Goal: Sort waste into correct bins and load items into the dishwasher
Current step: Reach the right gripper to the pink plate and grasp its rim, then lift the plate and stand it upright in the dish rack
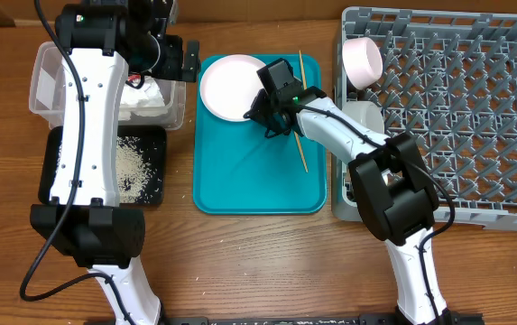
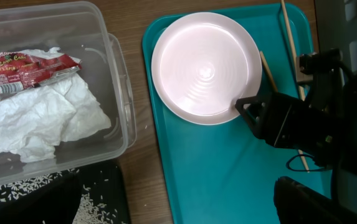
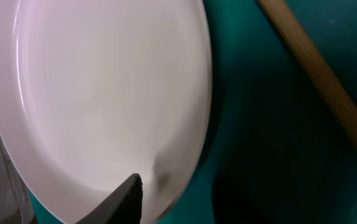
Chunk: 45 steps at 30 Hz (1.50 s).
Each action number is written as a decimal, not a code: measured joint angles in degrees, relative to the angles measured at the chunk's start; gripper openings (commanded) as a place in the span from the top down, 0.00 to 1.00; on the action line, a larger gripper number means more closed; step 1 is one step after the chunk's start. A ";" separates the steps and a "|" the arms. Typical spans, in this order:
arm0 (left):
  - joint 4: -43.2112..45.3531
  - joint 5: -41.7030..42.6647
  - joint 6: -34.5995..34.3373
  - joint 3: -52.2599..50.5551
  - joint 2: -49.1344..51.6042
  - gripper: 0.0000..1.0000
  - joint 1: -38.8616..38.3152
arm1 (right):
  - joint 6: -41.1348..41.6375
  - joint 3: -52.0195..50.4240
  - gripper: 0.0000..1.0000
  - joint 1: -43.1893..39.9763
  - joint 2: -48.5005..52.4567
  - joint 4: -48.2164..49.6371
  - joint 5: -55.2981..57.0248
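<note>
Plate (image 2: 203, 65): smooth, glossy, ceramic-looking. Tub (image 2: 119, 81): clear, shiny plastic. Napkin (image 2: 41, 121): soft crumpled paper. Wrapper (image 2: 25, 68): glossy crinkled film. Teal tray (image 2: 215, 174): smooth, faintly sheened plastic. Black tray (image 1: 154, 135): matt. Chopsticks (image 2: 287, 31): bare matt wood. Rack (image 1: 475, 108): matt grey plastic. Table (image 1: 258, 262): wood grain

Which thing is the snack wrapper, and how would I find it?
Start at the clear plastic tub left of the teal tray. Inside it lies a crumpled white napkin, and the wrapper rests on the napkin's upper edge. It is the only red, printed thing there.
</note>
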 measured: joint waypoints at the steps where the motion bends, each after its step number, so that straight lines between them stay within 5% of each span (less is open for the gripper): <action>1: 0.00 0.00 -0.02 0.00 0.00 0.00 0.00 | 0.02 0.00 0.73 -0.02 0.00 -0.04 0.00; 4: 0.00 0.00 0.00 0.00 0.00 0.00 0.00 | 0.15 0.00 0.86 0.00 0.00 -0.26 0.39; 11: 0.00 0.02 0.00 0.00 0.00 0.00 0.00 | 0.31 0.37 0.96 0.00 -0.15 -7.02 0.87; 18: 0.00 0.00 -0.02 0.00 0.00 0.00 0.00 | -1.09 1.22 0.96 -0.59 -1.20 -14.53 0.39; 27: 0.02 0.00 -0.02 0.00 0.00 0.00 0.00 | -15.52 7.96 0.96 -6.40 -12.24 -31.12 2.60; 36: 0.00 0.00 -0.02 0.00 0.00 0.00 0.00 | -22.51 17.00 0.96 -14.10 -39.23 -38.60 35.06; 45: 0.00 0.00 -0.02 0.00 0.00 0.00 0.00 | -24.65 8.96 0.96 -18.47 -32.17 -35.85 60.54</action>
